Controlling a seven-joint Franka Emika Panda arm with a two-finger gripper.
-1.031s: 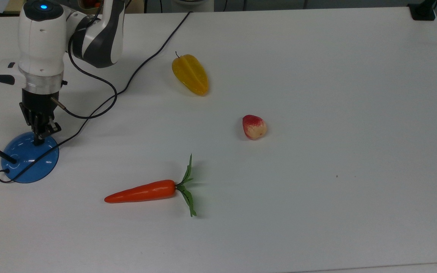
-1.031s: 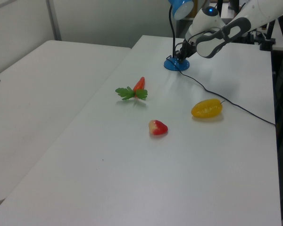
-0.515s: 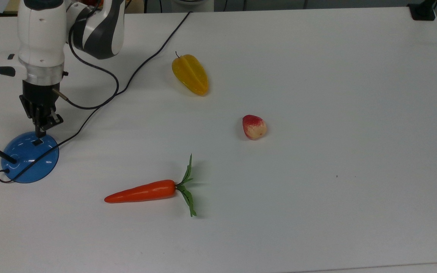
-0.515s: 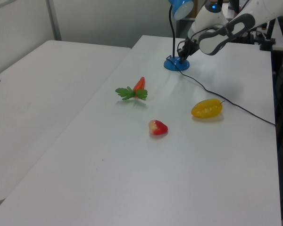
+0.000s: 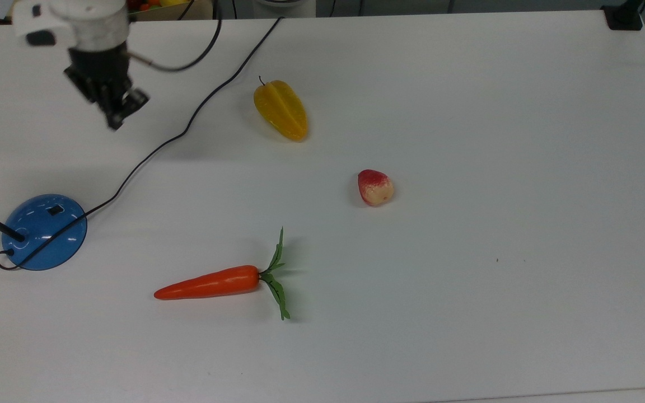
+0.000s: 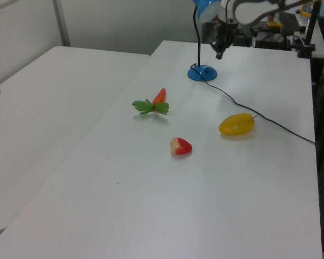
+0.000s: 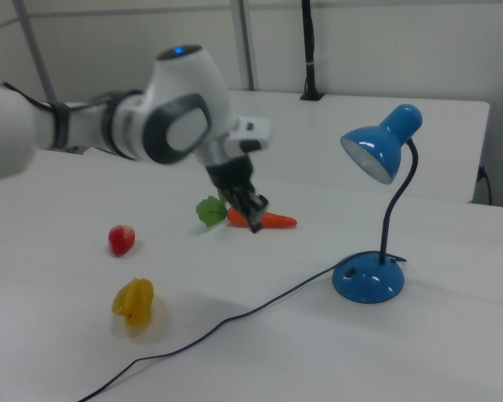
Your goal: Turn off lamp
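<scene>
While unlit, lamp (image 7: pixel 371 251) upright, blue dome base, bent neck.

The top view looks steeply down on the white bench (image 5: pixel 468 112). The left view stands back at one end, looking along it toward the lamp (image 6: pixel 202 72). The right view sits low and near, facing the lamp (image 7: pixel 369 276). All three share the carrot (image 5: pixel 210 284).

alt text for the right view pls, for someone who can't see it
A white robot arm holds its pincer in the air, apart from a blue desk lamp standing to the right view's right. A carrot, strawberry and yellow fruit lie on the white table.
</scene>
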